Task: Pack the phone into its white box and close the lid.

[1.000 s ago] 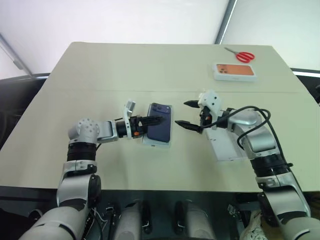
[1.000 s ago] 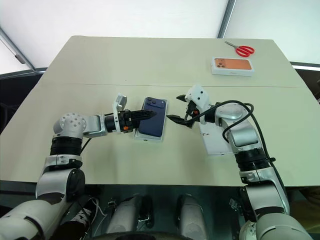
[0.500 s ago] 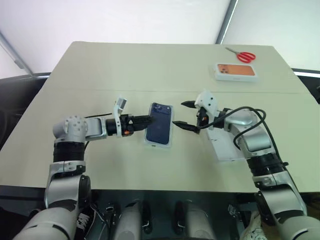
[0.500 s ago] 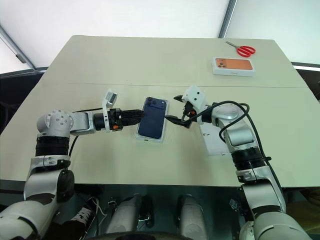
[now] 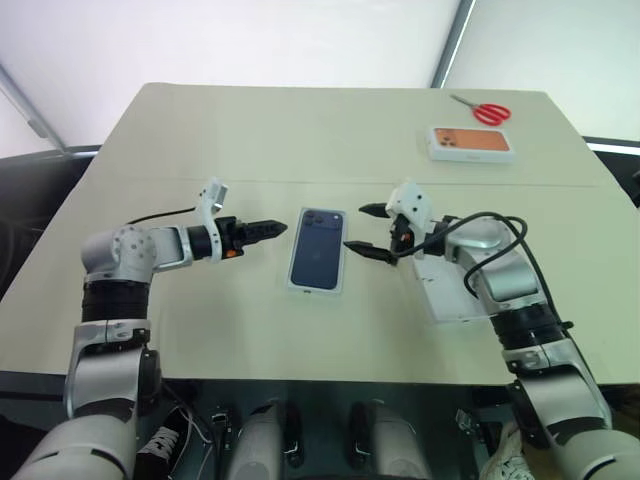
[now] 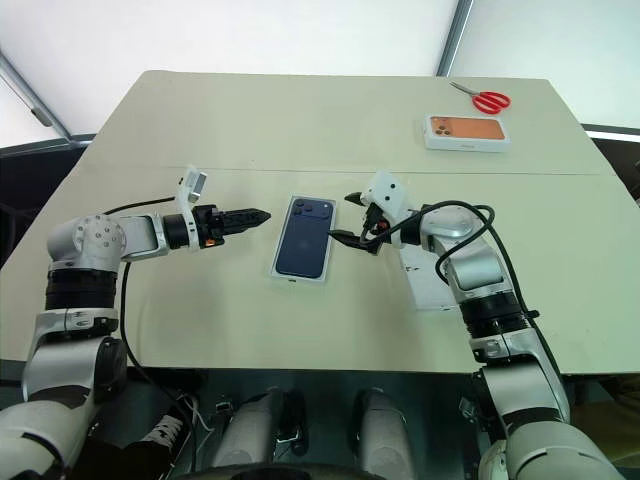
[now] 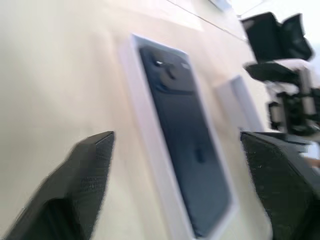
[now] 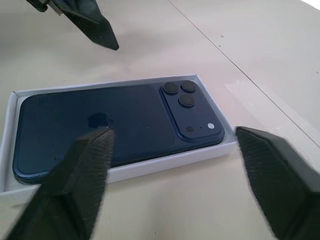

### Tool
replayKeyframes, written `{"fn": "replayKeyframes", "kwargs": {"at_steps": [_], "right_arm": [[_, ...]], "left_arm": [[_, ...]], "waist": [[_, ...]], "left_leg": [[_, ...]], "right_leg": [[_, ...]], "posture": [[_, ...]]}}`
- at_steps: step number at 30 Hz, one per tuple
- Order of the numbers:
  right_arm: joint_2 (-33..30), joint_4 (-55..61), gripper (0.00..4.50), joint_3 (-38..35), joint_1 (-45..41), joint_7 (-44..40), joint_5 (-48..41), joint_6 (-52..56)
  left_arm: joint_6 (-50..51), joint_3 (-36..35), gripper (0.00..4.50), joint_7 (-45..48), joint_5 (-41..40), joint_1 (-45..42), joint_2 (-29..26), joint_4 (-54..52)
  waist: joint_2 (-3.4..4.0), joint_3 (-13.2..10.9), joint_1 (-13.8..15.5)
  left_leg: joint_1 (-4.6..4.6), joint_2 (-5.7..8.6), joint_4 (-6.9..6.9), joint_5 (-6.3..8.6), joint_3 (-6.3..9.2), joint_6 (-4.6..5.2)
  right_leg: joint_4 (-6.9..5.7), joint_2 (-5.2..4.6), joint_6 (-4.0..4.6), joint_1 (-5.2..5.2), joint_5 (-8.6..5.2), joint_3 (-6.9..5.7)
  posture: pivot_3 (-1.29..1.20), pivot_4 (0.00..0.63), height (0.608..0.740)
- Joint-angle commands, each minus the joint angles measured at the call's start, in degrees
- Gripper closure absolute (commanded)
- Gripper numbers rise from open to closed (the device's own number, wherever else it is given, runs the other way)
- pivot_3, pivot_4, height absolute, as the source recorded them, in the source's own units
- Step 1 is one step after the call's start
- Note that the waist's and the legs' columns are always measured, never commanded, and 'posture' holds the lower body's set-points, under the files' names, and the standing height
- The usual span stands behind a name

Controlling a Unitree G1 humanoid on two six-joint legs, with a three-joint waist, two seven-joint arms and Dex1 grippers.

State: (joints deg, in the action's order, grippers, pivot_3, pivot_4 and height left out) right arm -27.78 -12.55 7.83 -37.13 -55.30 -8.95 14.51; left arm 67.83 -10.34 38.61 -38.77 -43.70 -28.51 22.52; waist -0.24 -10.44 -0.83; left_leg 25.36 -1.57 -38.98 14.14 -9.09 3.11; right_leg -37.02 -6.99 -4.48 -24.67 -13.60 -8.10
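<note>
- Navy-blue phone (image 5: 318, 248) lies back-up inside the shallow white box (image 5: 295, 283) at the middle of the beige table (image 5: 300, 130), its camera bump at the far end.
- Left gripper (image 5: 272, 229) hovers to the left of the box, clear of it, pointing toward it. In the left wrist view its two black fingers (image 7: 82, 170) stand apart with nothing between them.
- Right gripper (image 5: 364, 229) hovers just beside the right edge of the box, pointing left. Its jaws stand apart and empty, one finger farther and one nearer.
- White lid (image 5: 452, 295) lies flat on the table to the right of the box, partly under the right forearm.
- Far right on the table, well apart from the work, sit a white box with an orange phone picture (image 5: 471, 143) and red-handled scissors (image 5: 483, 111).
- Judgement: the phone looks seated, so packing appears done and closing is the step in hand.
- Next move likely calls for both grippers to close and come in at the left and right sides of the box, with the lid still left lying on the table.
</note>
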Motion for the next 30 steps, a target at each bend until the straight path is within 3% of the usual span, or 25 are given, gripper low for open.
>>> {"fn": "replayKeyframes", "kwargs": {"at_steps": [1, 4, 5, 10, 17, 30], "right_arm": [[-1.11, 1.15, 2.42, 1.8, 1.22, 0.12, 2.87, -3.35], [-0.83, 0.72, 4.1, 2.62, 2.08, 0.82, 4.18, -4.09], [-1.07, 0.4, 4.47, 3.49, 2.32, 0.97, 5.41, -5.21], [-1.4, -1.14, 4.47, 7.09, 2.81, 1.34, 9.99, -8.24], [-2.56, -2.56, 4.47, 5.94, 3.02, 1.28, 10.44, -8.53], [-10.62, -2.65, 4.47, 2.71, 6.54, -0.33, 10.18, -8.99]], "left_arm": [[-5.09, 2.59, 2.43, -0.89, 4.22, -0.62, 0.06, -0.96], [-10.01, 9.13, 4.07, -0.18, 10.04, 1.43, -0.63, -3.82], [-10.0, 9.28, 4.46, -0.37, 10.0, 1.36, 0.36, -3.92], [-11.11, 13.66, 4.46, 0.82, 12.56, 1.42, 3.28, -3.92], [-12.43, 17.18, 4.46, 3.5, 14.06, -0.49, 8.38, -2.41], [-18.35, 18.67, 4.46, 4.74, 18.32, -8.43, 19.18, 7.27]], "waist": [[0.0, 0.0, 0.07], [0.0, 0.0, 0.06], [0.0, 0.0, 0.03], [0.0, 0.0, 0.07], [0.01, 0.01, 0.49], [-0.01, 0.0, 1.63]], "left_leg": [[0.0, 0.0, 0.0, 0.0, 0.0, 0.0], [0.01, 0.02, 0.01, 0.0, -0.01, -0.01], [0.01, 0.02, 0.01, 0.01, -0.01, -0.01], [0.02, 0.0, 0.0, 0.0, -0.02, 0.0], [0.02, 0.04, -0.04, 0.0, -0.01, 0.02], [0.02, 0.08, -0.17, 0.06, 0.02, 0.15]], "right_leg": [[0.0, 0.0, 0.0, 0.0, 0.0, 0.0], [0.0, 0.0, 0.0, -0.01, 0.0, 0.0], [0.0, 0.0, 0.0, -0.01, 0.0, 0.0], [0.0, 0.0, 0.0, -0.03, 0.0, 0.0], [0.0, -0.02, 0.0, 0.02, 0.0, -0.02], [0.01, -0.09, -0.02, 0.1, 0.0, -0.07]], "posture": [[0.0, 0.15, 0.738], [0.0, 0.15, 0.738], [0.0, 0.15, 0.738], [0.0, 0.15, 0.738], [0.0, 0.15, 0.738], [0.0, 0.15, 0.738]]}}
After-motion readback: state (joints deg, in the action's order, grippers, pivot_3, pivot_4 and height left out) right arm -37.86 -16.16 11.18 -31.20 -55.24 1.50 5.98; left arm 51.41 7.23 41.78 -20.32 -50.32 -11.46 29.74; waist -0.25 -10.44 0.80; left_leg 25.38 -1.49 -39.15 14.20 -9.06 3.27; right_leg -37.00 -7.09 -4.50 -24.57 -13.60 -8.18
